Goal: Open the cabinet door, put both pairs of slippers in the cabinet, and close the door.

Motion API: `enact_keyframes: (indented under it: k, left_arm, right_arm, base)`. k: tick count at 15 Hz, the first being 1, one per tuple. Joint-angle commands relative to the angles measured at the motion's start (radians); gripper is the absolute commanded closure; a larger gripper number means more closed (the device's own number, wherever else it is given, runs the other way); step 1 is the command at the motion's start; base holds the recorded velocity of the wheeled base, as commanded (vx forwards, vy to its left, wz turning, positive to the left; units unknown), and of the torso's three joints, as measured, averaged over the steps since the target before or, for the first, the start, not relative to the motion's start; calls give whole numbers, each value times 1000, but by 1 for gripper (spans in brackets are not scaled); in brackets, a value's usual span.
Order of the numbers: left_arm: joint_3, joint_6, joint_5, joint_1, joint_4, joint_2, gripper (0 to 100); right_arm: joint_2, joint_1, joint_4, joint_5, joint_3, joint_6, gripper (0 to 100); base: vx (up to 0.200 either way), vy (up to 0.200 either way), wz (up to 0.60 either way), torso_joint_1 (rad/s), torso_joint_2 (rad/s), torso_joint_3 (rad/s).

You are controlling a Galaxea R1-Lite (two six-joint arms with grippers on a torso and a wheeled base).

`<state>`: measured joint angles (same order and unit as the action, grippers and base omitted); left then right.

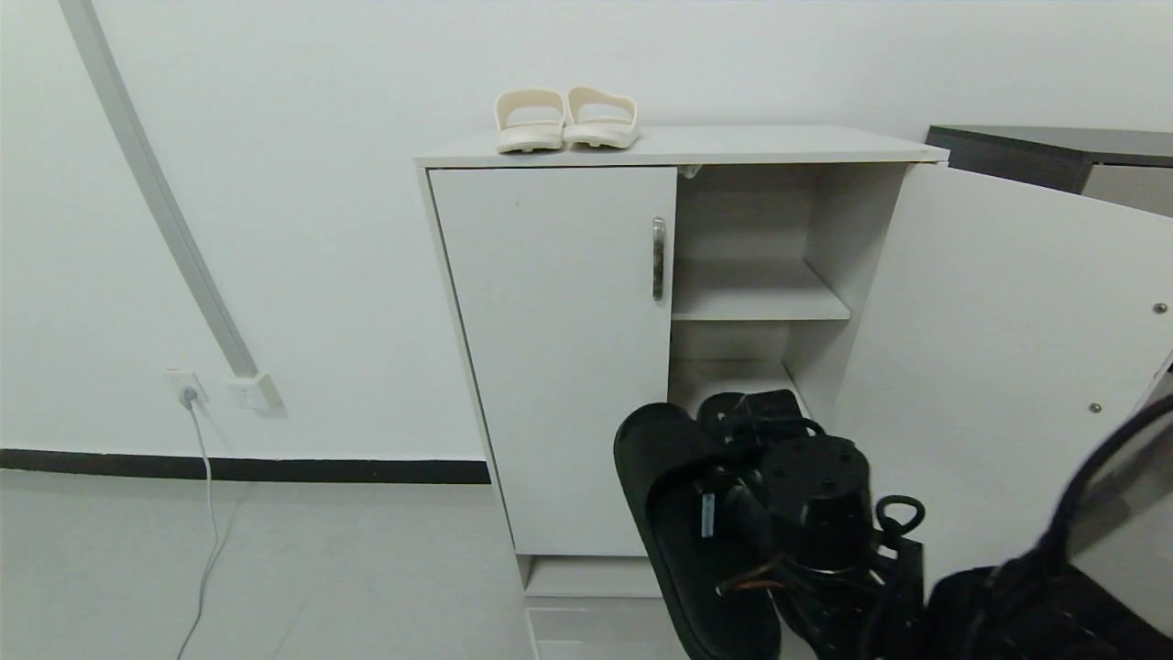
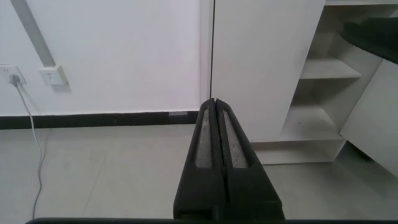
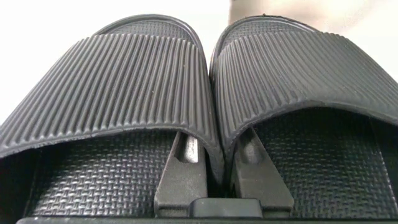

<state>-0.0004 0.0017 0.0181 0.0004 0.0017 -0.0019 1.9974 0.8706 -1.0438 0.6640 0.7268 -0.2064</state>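
Two black slippers gripped — door wide open.

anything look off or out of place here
Only the cream slippers, sitting on the cabinet top rather than on a shelf inside the open right side. The black slippers are clamped in the right pincer in front of the opening. Nothing looks spilled or damaged.

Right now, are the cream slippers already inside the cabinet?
No, the cream slippers sit on the top of the cabinet, not on a shelf inside it.
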Motion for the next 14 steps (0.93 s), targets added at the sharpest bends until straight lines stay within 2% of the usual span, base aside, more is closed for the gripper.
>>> enact_keyframes:
  k: [1,5,12,14]
  left_arm:
    - [0,0,0,1,0,3,100]
    - [0,-2,0,1,0,3,100]
    - [-1,-2,0,1,0,3,100]
    - [0,-3,0,1,0,3,100]
  right_arm:
    - [185,-58,-4,106,141,-13,100]
    - [187,-88,-4,126,144,-22,100]
    - [184,-79,-8,140,118,-21,100]
    - [187,-59,-58,135,92,-11,100]
  base:
    - [0,0,0,0,0,0]
    - [0,0,0,0,0,0]
    - [0,-200,0,2,2,3]
    - [0,0,0,0,0,0]
